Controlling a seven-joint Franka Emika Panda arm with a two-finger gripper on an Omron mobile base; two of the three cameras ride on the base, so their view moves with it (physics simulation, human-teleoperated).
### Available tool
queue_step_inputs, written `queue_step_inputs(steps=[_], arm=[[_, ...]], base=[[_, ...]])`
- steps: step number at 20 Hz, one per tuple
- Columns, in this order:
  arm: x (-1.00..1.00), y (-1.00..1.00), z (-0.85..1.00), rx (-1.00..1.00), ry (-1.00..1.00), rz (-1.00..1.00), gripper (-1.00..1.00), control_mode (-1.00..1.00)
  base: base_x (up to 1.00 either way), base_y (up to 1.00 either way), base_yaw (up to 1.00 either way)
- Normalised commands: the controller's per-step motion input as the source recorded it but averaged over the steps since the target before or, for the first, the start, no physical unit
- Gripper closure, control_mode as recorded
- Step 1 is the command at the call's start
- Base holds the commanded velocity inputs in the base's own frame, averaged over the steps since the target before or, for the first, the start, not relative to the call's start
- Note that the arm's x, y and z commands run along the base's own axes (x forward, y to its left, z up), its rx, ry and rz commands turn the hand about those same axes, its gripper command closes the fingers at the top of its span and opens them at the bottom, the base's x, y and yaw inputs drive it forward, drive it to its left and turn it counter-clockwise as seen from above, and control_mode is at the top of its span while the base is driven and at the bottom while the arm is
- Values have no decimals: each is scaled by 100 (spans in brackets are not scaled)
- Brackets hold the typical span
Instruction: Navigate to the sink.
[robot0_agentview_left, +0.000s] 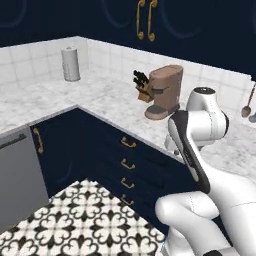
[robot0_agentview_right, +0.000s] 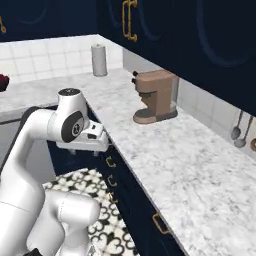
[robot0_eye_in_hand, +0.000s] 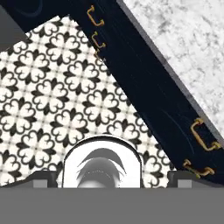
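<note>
Driving on should mean swinging the base away from the brown coffee machine (robot0_agentview_left: 163, 91) on the white marble counter (robot0_agentview_right: 200, 165), hunting the sink, whose place I cannot tell; gripper's spread unclear.

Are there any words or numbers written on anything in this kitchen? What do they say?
None: no words, numbers or brand names can be read in these pictures.
The brown coffee machine shows no label.
The paper towel roll is plain.
The dark blue drawers carry gold handles and no writing.
The grey dishwasher panel is blank.
The floor tiles bear a black-and-white flower pattern, not letters.
</note>
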Motion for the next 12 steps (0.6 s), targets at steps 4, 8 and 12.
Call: queue_step_inputs(steps=[4,8,12], arm=[[0,0,0,0,0,0,-100,100],[0,0,0,0,0,0,-100,100],[0,0,0,0,0,0,-100,100]], base=[[3,30,89],[14,38,83],[34,51,70]])
